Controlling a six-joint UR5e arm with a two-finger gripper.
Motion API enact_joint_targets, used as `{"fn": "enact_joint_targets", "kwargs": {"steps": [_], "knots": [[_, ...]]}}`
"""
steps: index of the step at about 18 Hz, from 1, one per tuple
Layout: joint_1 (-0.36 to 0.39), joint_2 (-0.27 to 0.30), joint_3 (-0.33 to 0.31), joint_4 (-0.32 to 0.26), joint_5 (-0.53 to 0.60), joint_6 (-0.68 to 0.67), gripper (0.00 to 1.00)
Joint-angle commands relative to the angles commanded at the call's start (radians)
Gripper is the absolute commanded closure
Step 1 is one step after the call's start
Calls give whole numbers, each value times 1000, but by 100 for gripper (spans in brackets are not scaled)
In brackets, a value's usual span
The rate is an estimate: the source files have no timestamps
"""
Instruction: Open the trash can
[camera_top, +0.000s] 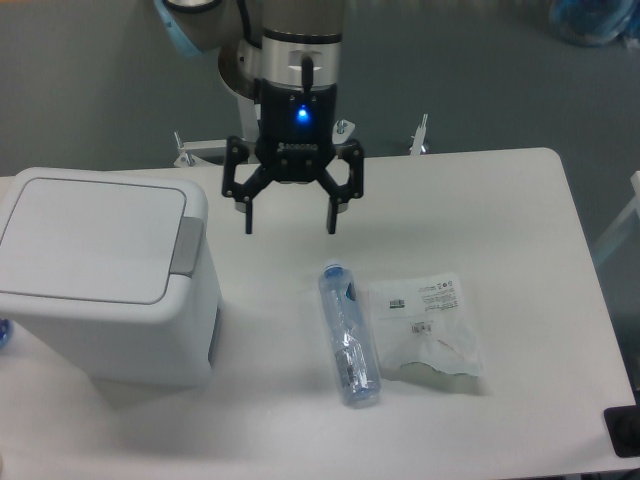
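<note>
Camera view from above the table shows my pincer (290, 220) hanging over the white table (500, 200) with its two fingers (248, 212) spread wide and nothing between them. It sits just to the right of the trash can (100, 275), which stands at the left edge of the table and is by far the biggest thing here. The lid (90, 238) lies flat and shut, so the task is not yet done. The grey push tab (186, 245) runs along the lid's right edge, the side that faces me, and I judge that is why I am placed on this side: the tab is what lets the lid go, and it is near my left finger but not touched. My fingers point down at a slant, which suits pressing down on the tab with a fingertip.

A clear plastic bottle (348, 335) lies on its side in the middle of the table, and a clear plastic bag (425, 322) with small labels lies flat just beside it on the right. Both are below my pincer in the picture and apart from it, and neither stands between me and the tab, so I see no reason to go near them
</note>
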Motion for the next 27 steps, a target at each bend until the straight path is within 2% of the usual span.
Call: {"fn": "enact_joint_targets", "kwargs": {"steps": [9, 27], "knots": [[-69, -38, -5, 20, 2, -29, 0], [-78, -46, -17, 21, 2, -29, 0]]}}
